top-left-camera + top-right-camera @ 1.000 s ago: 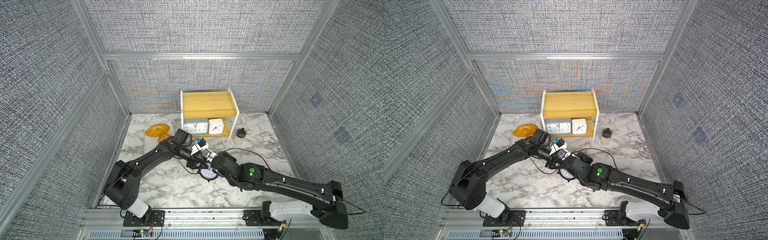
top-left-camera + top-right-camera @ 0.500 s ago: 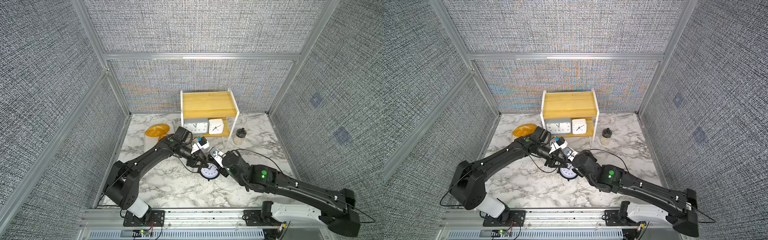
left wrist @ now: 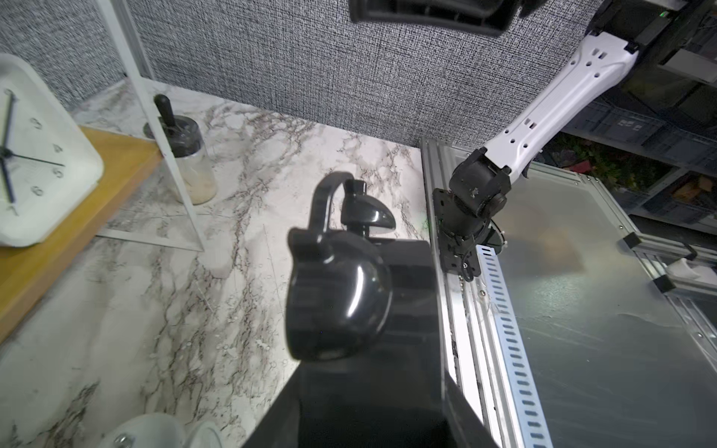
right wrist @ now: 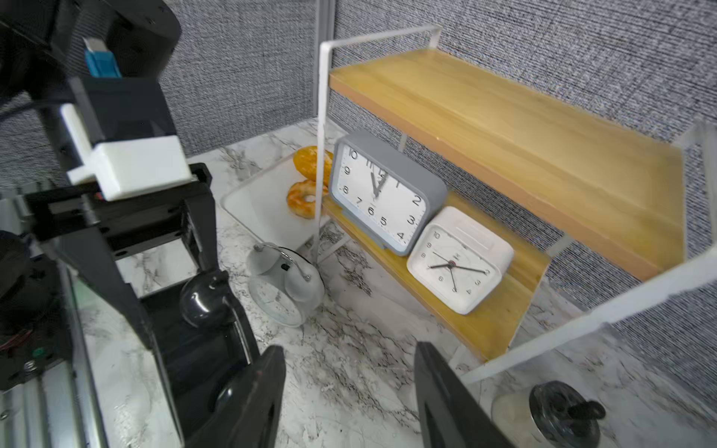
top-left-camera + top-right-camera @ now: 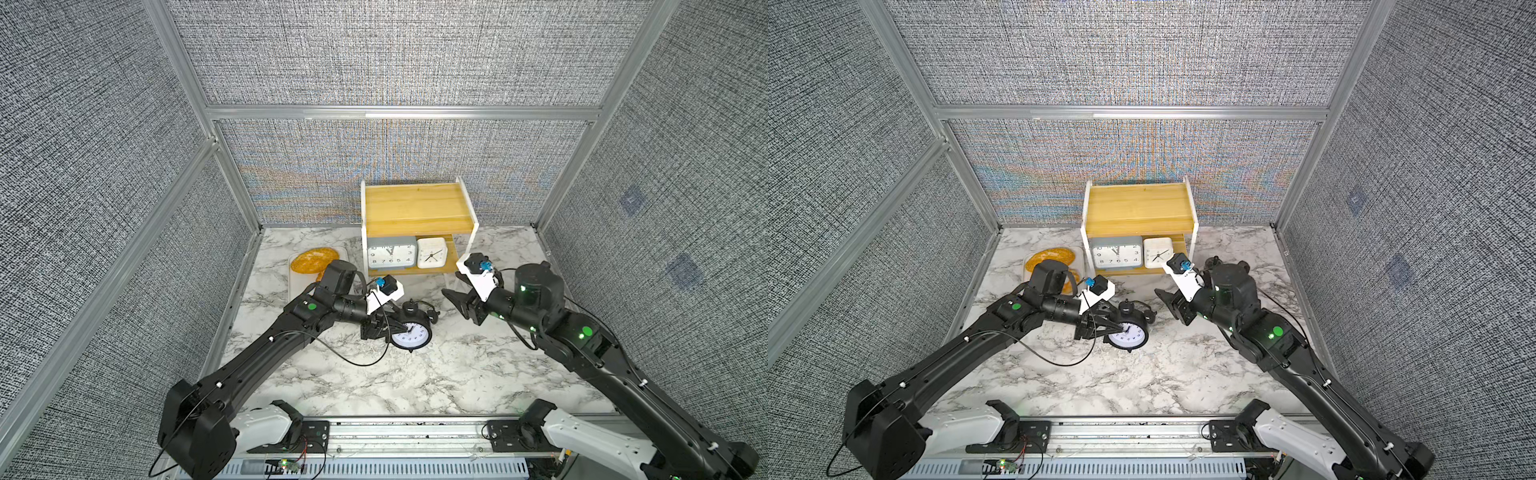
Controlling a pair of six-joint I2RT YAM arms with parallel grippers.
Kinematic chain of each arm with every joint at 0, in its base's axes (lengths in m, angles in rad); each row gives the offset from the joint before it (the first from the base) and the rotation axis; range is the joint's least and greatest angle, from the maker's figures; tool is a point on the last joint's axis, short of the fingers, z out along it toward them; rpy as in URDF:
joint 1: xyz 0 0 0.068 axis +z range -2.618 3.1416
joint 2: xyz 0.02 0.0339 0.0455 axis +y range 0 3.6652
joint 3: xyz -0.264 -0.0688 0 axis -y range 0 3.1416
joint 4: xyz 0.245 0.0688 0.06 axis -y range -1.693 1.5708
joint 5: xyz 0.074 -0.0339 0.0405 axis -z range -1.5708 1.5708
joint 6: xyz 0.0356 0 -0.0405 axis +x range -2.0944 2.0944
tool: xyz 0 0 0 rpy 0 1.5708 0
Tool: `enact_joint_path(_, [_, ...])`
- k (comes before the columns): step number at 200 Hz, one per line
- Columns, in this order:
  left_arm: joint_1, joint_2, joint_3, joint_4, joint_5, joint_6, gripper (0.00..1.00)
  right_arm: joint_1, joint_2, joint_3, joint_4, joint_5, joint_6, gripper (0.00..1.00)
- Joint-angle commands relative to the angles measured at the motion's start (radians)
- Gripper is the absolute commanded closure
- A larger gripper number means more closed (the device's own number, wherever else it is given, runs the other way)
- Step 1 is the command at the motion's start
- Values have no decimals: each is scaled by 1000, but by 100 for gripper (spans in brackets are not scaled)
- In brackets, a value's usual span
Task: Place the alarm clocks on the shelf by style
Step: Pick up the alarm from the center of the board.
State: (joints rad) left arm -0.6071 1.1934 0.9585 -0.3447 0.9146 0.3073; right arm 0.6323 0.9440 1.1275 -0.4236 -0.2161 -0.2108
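Note:
The shelf (image 5: 417, 205) stands at the back with its top board bare. On its lower board sit the wide grey clock (image 5: 390, 253) and the small white square clock (image 5: 432, 252). The black twin-bell clock (image 5: 410, 332) lies tilted, face up, high over the marble, and my left gripper (image 5: 390, 330) is shut on its body, with one finger across the dial. In the right wrist view the white twin-bell clock (image 4: 283, 289) lies on the table by the shelf's front leg; the left arm hides it in both top views. My right gripper (image 5: 457, 307) hangs open and empty to the right of the black clock.
A white tray (image 5: 293, 286) with bread (image 5: 313, 261) lies left of the shelf. A small jar with a black lid (image 4: 562, 411) stands right of the shelf, close by my right wrist. Grey fabric walls enclose the marble table (image 5: 415, 382).
My right gripper has opened, let go of the black clock and drawn back to the right. The left gripper has kept its hold on the clock.

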Motion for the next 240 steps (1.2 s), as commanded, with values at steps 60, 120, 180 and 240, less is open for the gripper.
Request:
enact_joint_path(60, [1,-203,-114,259,-84,-100,77,-135,137,121,-49,-561,-55,37])
enact_joint_path(120, [1,-235,-128,328,-75,-135,76,-132,164,67,-2,-680,-21,35])
enact_joint_path(180, [1,-230,-129,375,-41,-162,76,-129,162,22,49,-732,0,41])
enact_joint_path(240, [2,-213,-130,385,-27,-168,76,-120,177,15,71,-754,10,57])
